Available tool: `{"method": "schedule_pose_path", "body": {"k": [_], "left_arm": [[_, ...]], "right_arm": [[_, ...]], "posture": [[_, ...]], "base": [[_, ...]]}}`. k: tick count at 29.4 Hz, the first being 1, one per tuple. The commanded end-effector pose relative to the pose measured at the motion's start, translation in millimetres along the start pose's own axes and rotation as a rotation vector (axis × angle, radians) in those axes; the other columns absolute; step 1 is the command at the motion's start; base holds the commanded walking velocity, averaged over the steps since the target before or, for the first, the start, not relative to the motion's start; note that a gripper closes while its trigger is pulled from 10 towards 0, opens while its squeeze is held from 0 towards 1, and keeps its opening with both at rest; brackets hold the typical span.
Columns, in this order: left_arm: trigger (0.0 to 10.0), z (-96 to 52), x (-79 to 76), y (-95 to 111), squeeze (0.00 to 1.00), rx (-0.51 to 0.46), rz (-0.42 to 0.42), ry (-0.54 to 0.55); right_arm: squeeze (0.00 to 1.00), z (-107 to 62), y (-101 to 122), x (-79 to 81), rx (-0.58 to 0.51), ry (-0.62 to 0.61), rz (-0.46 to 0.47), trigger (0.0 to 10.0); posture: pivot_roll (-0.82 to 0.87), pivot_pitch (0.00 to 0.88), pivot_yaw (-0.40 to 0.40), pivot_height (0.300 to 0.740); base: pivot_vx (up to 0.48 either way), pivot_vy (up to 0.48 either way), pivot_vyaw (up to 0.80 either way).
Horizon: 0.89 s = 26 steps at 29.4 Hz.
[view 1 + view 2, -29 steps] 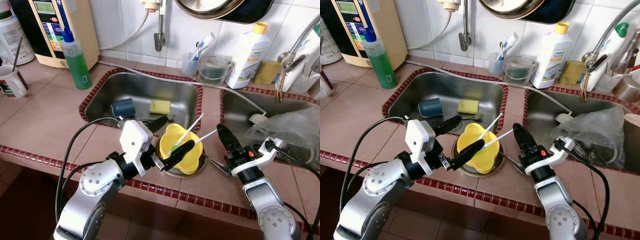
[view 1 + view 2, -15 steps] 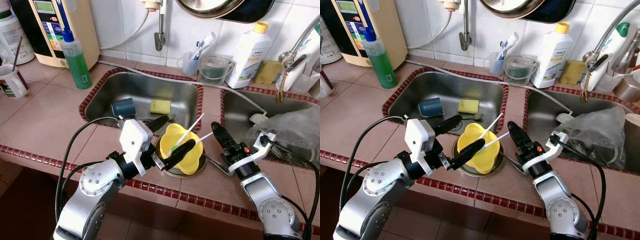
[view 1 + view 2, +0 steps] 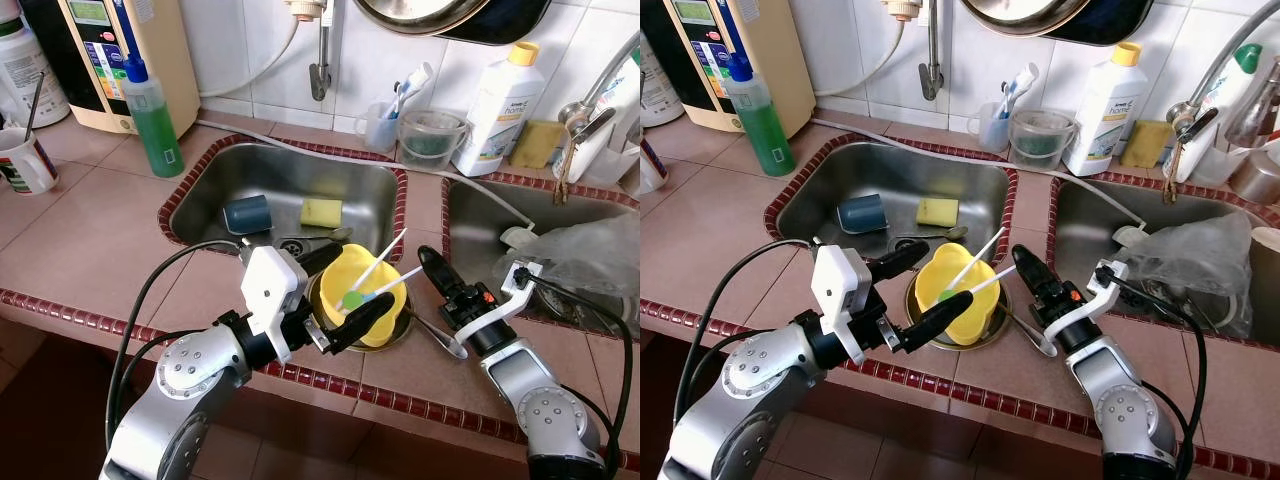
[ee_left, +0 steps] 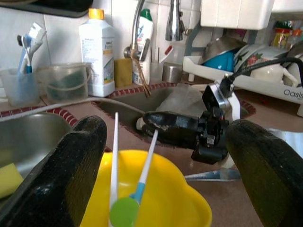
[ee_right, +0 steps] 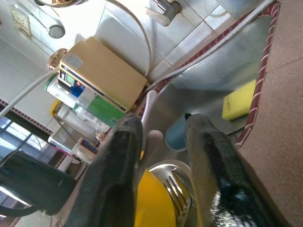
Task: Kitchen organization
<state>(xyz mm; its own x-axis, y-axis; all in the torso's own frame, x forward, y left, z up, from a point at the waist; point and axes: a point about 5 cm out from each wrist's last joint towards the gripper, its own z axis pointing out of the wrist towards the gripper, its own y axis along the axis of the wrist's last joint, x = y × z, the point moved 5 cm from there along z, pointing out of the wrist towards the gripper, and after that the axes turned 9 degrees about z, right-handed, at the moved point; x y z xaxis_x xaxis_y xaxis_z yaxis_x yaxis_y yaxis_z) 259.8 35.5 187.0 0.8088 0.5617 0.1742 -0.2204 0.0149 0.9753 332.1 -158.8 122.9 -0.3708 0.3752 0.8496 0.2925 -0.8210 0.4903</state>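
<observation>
Yellow bowl: the yellow bowl (image 3: 372,296) is sitting on a round metal plate (image 3: 985,328) on the tiled counter (image 3: 90,240), at the near edge between the two sinks, with two white sticks (image 3: 385,262) leaning out of it and a green-tipped piece inside.
Left gripper: the left gripper (image 3: 335,285) is reaching around the bowl with its fingers spread wide, one finger on each side of the rim, not pressing on it.
Right gripper: the right gripper (image 3: 1027,272) is pointing at the tips of the white sticks; its fingers are standing a little apart and are gripping nothing.
Metal fork: a metal fork (image 3: 440,335) is resting on the plate, its handle sticking out over the rim, under the right arm.
Doing it well: I judge the left fingers should be closing on the bowl wall slowly, so the sticks are not tipping out; the right gripper should be taking one stick low, near the rim.
Left sink: a blue cup (image 3: 246,214), a yellow sponge (image 3: 321,212) and a spoon are lying in the left sink (image 3: 200,195).
Hard to see: the bottom of the bowl is hidden by its wall, and whether the far left finger is touching the rim I cannot tell.
Right sink: a crumpled plastic bag (image 3: 580,255) is covering what is in the right sink.
</observation>
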Motion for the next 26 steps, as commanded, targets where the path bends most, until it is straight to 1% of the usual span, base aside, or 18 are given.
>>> {"method": "schedule_pose_path", "body": {"k": [1,5,6,9,10,11,12,13,14,15,22,24,25,26], "left_arm": [[10.0,0.4,-6.9,3,0.0,-0.003,0.003,-0.026],[10.0,0.2,-8.1,2,0.0,0.002,-0.002,-0.024],[10.0,0.2,-8.0,2,0.0,0.002,-0.003,-0.023],[10.0,0.1,-7.4,3,0.0,0.004,-0.004,-0.021],[10.0,0.2,-7.4,3,0.0,0.004,-0.005,-0.021],[10.0,0.2,-7.4,3,0.0,0.004,-0.005,-0.021],[10.0,1.0,-7.7,4,0.0,0.004,-0.006,-0.02],[10.0,1.2,-7.9,4,0.0,0.003,-0.007,-0.019],[10.0,1.5,-8.0,4,0.0,0.002,-0.008,-0.019],[10.0,1.5,-8.0,4,0.0,0.002,-0.009,-0.018],[10.0,2.0,-8.3,4,0.0,0.004,-0.014,-0.016],[10.0,2.2,-8.5,4,0.0,0.003,-0.013,-0.015],[10.0,2.4,-8.7,4,0.0,0.002,-0.016,-0.014],[10.0,2.4,-8.8,4,0.0,0.003,-0.017,-0.014]], "right_arm": [[0.0,1.3,2,-1.0,0.01,0.001,0.0,2.6],[0.0,2.5,2,-2.3,0.012,0.005,0.007,2.7],[0.0,3.2,2,-1.7,0.011,0.01,0.009,2.0],[0.0,5.1,2,-0.1,0.011,0.022,0.013,2.2],[0.0,6.3,2,0.4,0.01,0.025,0.014,1.8],[0.0,6.3,2,0.4,0.01,0.025,0.014,1.8],[0.0,7.4,1,1.5,0.01,0.033,0.017,0.3],[0.0,7.8,2,1.8,0.009,0.035,0.018,0.0],[0.0,8.3,2,2.4,0.008,0.039,0.02,0.2],[0.0,8.6,2,2.9,0.009,0.043,0.022,0.0],[0.0,9.5,6,7.0,-0.006,0.07,0.043,0.0],[0.0,10.0,8,9.3,-0.015,0.081,0.053,0.0],[0.0,10.8,10,15.2,-0.024,0.105,0.059,0.0],[0.0,10.9,11,16.6,-0.026,0.112,0.06,0.0]], "posture": [[0.04,0.082,-0.033,0.74],[0.05,0.08,-0.033,0.74],[0.05,0.079,-0.033,0.74],[0.05,0.077,-0.033,0.74],[0.05,0.076,-0.032,0.74],[0.05,0.076,-0.032,0.74],[0.05,0.076,-0.033,0.74],[0.05,0.076,-0.033,0.74],[0.05,0.076,-0.032,0.74],[0.05,0.077,-0.032,0.74],[0.05,0.08,-0.033,0.74],[0.05,0.08,-0.033,0.74],[0.05,0.082,-0.034,0.74],[0.05,0.082,-0.034,0.74]], "base": [[0.0,0.0,0.0],[0.0,0.0,0.0],[0.0,0.0,0.0],[0.0,0.0,0.0],[0.0,0.0,0.0],[0.0,0.0,0.0],[0.0,0.0,0.0],[0.0,0.0,0.0],[0.0,0.0,0.0],[0.0,0.0,0.0],[0.0,0.0,0.0],[0.0,0.0,0.0],[0.0,0.0,0.0],[0.0,0.0,0.0]]}}
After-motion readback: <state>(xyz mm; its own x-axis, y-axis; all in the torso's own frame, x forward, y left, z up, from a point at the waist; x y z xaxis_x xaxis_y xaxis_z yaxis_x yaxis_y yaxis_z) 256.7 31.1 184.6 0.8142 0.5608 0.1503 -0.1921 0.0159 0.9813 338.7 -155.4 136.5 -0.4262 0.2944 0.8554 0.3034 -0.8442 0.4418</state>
